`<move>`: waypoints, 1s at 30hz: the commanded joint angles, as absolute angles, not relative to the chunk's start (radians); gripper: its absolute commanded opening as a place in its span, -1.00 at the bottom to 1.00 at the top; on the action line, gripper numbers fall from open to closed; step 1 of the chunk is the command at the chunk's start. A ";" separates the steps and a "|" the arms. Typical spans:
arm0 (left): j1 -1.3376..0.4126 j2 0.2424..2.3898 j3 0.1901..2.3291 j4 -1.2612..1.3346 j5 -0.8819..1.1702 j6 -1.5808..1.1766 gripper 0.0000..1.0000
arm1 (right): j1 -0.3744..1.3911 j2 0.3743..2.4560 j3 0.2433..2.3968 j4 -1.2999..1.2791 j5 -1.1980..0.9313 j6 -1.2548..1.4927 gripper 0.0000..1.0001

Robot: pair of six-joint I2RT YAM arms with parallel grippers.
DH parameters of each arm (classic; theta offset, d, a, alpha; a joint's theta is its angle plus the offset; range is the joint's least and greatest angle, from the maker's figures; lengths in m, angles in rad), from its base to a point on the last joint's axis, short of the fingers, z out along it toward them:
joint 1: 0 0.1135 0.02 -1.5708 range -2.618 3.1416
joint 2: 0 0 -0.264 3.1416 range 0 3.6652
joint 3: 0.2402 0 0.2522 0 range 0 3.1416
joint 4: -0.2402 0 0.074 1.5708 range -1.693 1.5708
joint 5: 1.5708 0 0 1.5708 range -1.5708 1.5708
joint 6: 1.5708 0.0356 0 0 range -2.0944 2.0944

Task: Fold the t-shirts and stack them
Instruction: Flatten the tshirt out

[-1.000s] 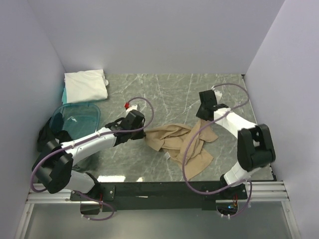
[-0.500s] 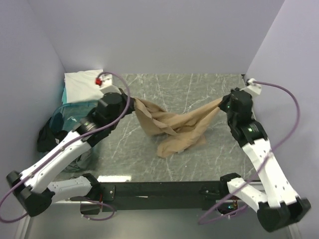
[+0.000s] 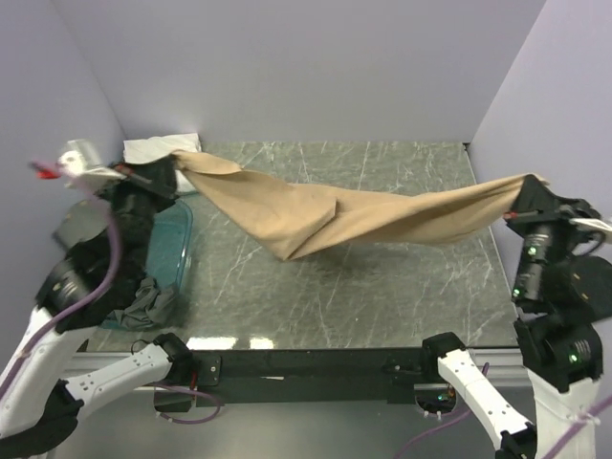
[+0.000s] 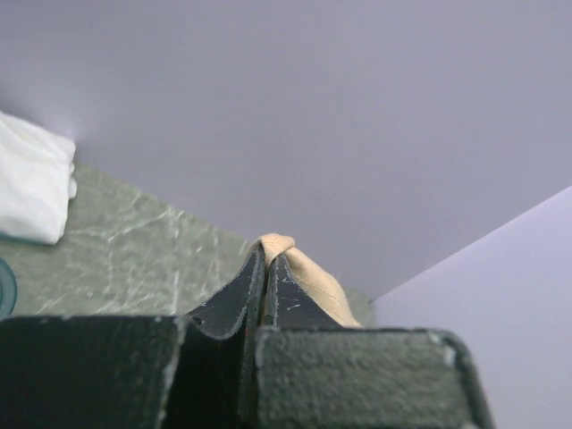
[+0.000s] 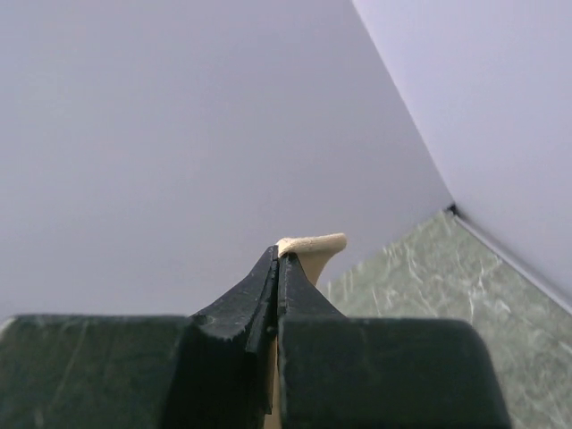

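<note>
A tan t-shirt (image 3: 354,215) hangs stretched in the air above the marble table (image 3: 382,287), held at both ends. My left gripper (image 3: 172,164) is shut on its left end at the far left; a bit of tan cloth (image 4: 299,268) shows past the closed tips (image 4: 265,259). My right gripper (image 3: 524,191) is shut on its right end at the far right; a tan corner (image 5: 313,243) sticks out of the tips (image 5: 277,257). A folded white t-shirt (image 3: 158,148) lies at the back left corner and shows in the left wrist view (image 4: 31,192).
A clear teal bin (image 3: 172,244) stands at the left of the table, with a crumpled grey garment (image 3: 143,306) by its near side. Lilac walls enclose the table on three sides.
Both arms have lifted and swung outward, pulling the tan t-shirt off the table and stretching it wide in the air. A second ago it lay crumpled on the table.
</note>
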State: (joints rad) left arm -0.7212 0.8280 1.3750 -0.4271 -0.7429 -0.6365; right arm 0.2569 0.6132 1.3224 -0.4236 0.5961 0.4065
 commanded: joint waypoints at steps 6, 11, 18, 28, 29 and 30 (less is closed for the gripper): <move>-0.715 0.634 1.476 -0.423 -0.767 -0.640 -0.99 | 0.250 0.569 1.537 -0.468 0.572 0.333 -1.00; -0.715 0.568 1.497 -0.468 -0.779 -0.693 -0.99 | 0.252 0.569 1.635 -0.508 0.566 0.313 -1.00; -0.715 0.655 1.433 -0.446 -0.917 -0.718 -0.99 | 0.252 0.646 1.621 -0.477 0.546 0.284 -1.00; -0.459 1.323 1.446 -0.494 -0.671 -0.813 -0.69 | 0.215 1.139 1.488 -0.385 0.575 0.255 -1.00; -0.399 1.389 1.469 -0.500 -0.588 -0.811 -0.45 | 0.203 1.199 1.493 -0.391 0.540 0.264 -0.95; -0.384 1.526 1.498 -0.514 -0.492 -0.805 0.27 | 0.192 1.259 1.497 -0.396 0.523 0.279 -0.92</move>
State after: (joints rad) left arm -0.4824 1.3369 1.4544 -0.4568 -0.7609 -0.7773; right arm 0.2241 1.0760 1.5288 -0.3832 0.5587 0.2733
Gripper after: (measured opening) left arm 0.323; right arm 0.031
